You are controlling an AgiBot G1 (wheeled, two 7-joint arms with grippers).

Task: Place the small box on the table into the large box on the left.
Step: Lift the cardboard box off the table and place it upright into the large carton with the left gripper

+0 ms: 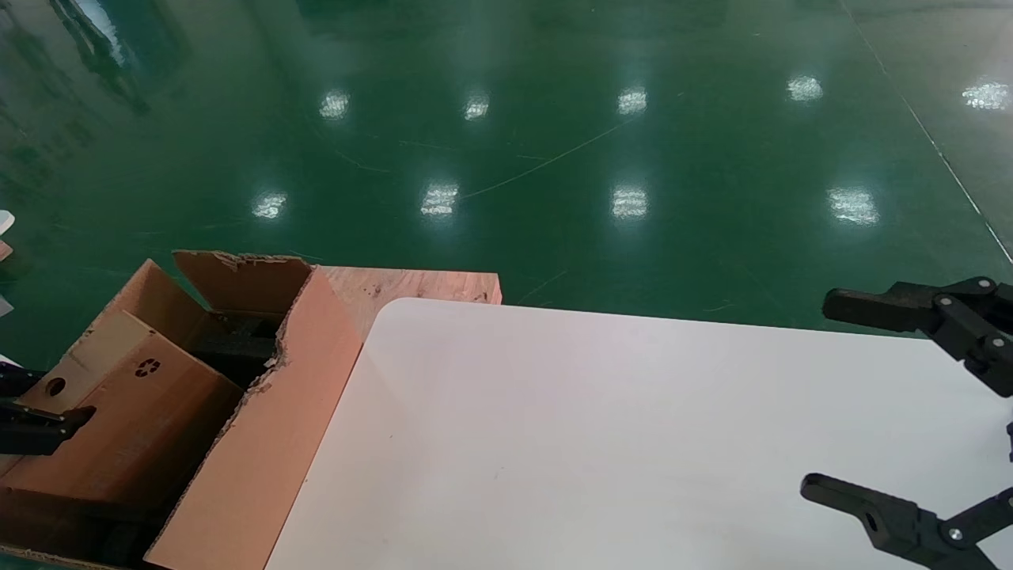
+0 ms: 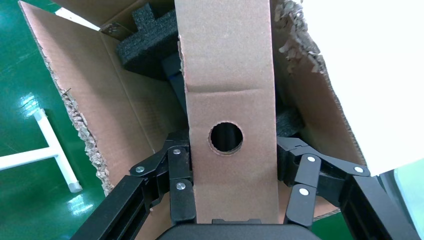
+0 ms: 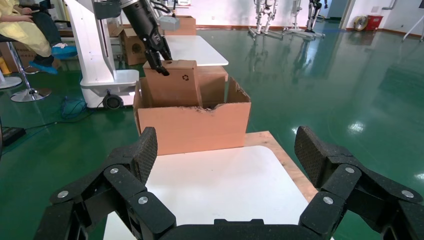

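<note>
- the left gripper (image 2: 227, 200) is clenched on the small box (image 1: 119, 419), one black finger (image 2: 180, 192) pressed against each side of the carton's narrow end, as the left wrist view shows.
- in the head view only the tip of this gripper shows, at the left edge, touching the end of the small box next to its round punched hole (image 1: 55, 386).
- the small box sits partly inside the large box (image 1: 261, 443); it is tilted, with its gripped end raised above the torn rim and its far end down inside.
- the recycling mark (image 1: 147, 367) faces up on the small box's broad face, near the punched hole.
- in the right wrist view the small box stands out above the large box's ragged front wall, with the left arm (image 3: 147, 27) reaching down to its top corner.
- dark foam pieces (image 2: 145, 45) lie inside the large box, beneath and beside the far end of the small box.
- the large box stands just beside the left edge of the table (image 1: 601, 443), its orange-brown side wall along that edge.
- a bare wooden board (image 1: 411, 286) shows behind the large box, at the table's far left corner.
- the right gripper (image 1: 894, 396) hangs over the right part of the table, well apart from both boxes, its fingers (image 3: 137, 157) spread wide with nothing between them.
- green glossy floor (image 1: 506, 142) lies beyond the table.
</note>
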